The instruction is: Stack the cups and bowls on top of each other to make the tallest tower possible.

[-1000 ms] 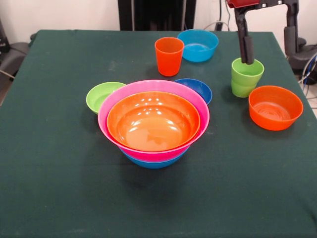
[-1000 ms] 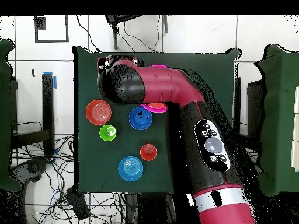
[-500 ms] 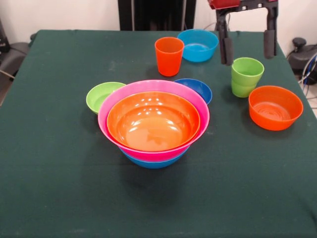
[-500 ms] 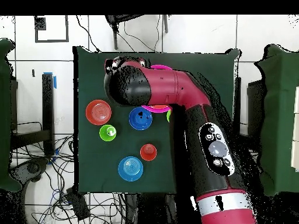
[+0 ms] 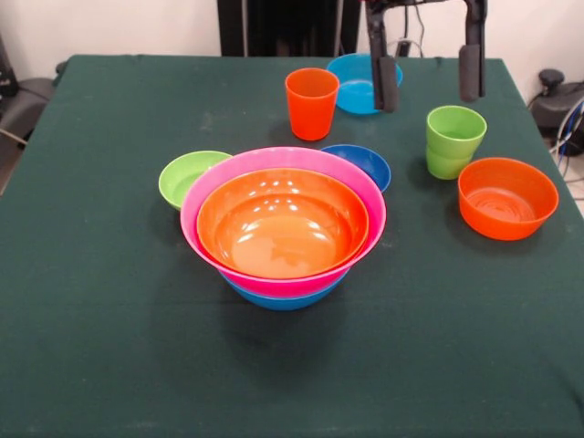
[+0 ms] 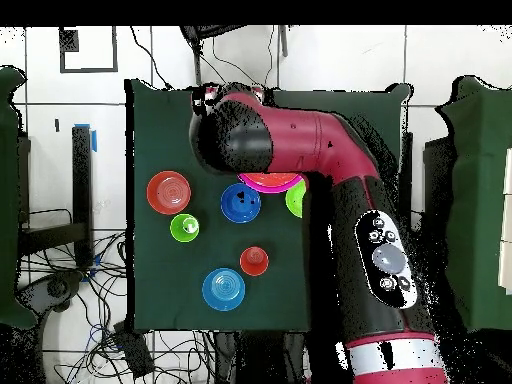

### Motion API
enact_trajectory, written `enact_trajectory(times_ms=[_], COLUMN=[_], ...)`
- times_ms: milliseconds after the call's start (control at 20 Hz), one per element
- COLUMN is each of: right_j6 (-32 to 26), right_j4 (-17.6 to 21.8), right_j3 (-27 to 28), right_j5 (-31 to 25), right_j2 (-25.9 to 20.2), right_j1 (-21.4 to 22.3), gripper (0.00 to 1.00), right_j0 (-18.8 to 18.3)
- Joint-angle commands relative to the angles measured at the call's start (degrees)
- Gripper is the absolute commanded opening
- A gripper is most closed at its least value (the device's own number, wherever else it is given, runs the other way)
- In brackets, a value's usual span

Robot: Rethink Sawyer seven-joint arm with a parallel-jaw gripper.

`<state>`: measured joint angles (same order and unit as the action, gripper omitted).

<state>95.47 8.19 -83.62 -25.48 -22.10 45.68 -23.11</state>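
Note:
The tower (image 5: 283, 224) stands mid-table: a large orange bowl nested in a pink bowl on a blue bowl. In the overhead view my arm covers it except for a pink rim (image 6: 268, 183). My gripper (image 5: 429, 78) hangs open and empty high above the near part of the table. An orange cup (image 5: 311, 102) stands upright to the left of the light blue bowl. A small lime green bowl (image 5: 187, 176) and a dark blue bowl (image 5: 360, 162) sit right behind the tower. A smaller orange bowl (image 5: 506, 196) lies at the right.
In the overhead view the red arm (image 6: 300, 150) spans the table's middle. Beside it show the orange bowl (image 6: 168, 192), green cups (image 6: 184, 228), dark blue bowl (image 6: 240, 202), orange cup (image 6: 254, 261) and light blue bowl (image 6: 223, 289). Cables lie off the table's edges.
The gripper has moved left in the front view. The cups and bowls have stayed in place.

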Motion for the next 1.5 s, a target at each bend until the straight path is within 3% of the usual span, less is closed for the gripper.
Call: enact_trajectory(times_ms=[50,250,600,900,1200,1500], right_j6=[0.2,1.2,1.5,3.4,2.7,2.5], right_j4=[4.8,4.8,5.5,4.6,4.9,5.1], right_j3=[2.2,-2.8,-17.0,-24.9,-28.9,-29.1], right_j5=[1.2,3.8,10.3,13.0,14.6,14.6], right_j2=[1.1,0.4,-2.9,-4.3,-6.1,-6.2], right_j1=[-0.4,1.8,9.9,15.7,17.8,17.9], gripper=[1.0,1.0,1.0,1.0,1.0,1.0], right_j0=[-0.8,-1.9,-6.8,-8.6,-10.3,-10.6])
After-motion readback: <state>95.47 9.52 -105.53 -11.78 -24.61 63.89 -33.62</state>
